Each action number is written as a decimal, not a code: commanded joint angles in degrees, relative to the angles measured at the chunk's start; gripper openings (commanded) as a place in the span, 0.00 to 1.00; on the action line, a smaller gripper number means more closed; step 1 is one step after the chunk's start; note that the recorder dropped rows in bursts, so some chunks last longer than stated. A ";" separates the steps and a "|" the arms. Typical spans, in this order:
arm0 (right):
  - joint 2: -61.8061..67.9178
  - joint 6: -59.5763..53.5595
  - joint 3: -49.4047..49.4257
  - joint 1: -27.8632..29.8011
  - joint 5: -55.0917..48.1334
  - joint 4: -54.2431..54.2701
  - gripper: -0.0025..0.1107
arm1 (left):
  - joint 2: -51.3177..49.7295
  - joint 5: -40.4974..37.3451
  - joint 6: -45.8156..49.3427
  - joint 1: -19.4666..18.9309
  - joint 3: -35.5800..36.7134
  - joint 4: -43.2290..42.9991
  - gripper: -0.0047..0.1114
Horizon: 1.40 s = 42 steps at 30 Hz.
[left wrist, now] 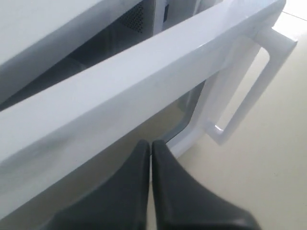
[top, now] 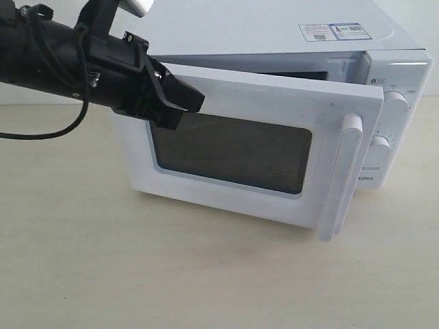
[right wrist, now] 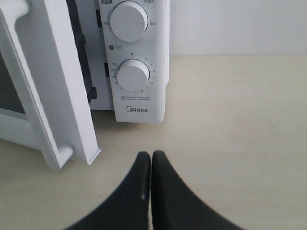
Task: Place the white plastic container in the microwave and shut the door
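The microwave (top: 274,34) stands on the pale surface (top: 103,260) with its door (top: 267,92) ajar. The door's handle (top: 346,178) edge is swung out from the control panel, leaving a gap. The white plastic container cannot be made out in any view, since the door hides most of the cavity.

The left fingers (top: 180,96) are pressed together with nothing between them. Their tips are at the door's outer face near its upper corner on the hinge side, far from the handle. The dark window (top: 230,151) lies just below and beyond them. In the left wrist view these fingers (left wrist: 136,177) sit right beside the door's top edge, though whether they touch it cannot be told.

The right fingers (right wrist: 139,172) are also closed on nothing, above the bare surface (right wrist: 230,120). The control panel faces them a little way ahead, with the lower knob (right wrist: 130,75) closer to them and the upper knob (right wrist: 127,20) beyond it. The door's free edge (right wrist: 72,96) stands off to one side of the tips, apart from them. Stickers (top: 334,31) lie on the microwave's top, well away from the left fingers.
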<state>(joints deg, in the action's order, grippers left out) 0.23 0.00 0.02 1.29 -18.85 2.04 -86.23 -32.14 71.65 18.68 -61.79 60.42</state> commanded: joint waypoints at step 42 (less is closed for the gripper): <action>-0.23 9.88 -0.83 0.20 33.88 -1.45 0.02 | 7.61 6.47 0.78 0.48 9.49 -0.01 0.07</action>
<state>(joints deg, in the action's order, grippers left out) 0.23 6.52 0.02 1.29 18.54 2.25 -78.99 -25.25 72.22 18.68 -52.55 60.31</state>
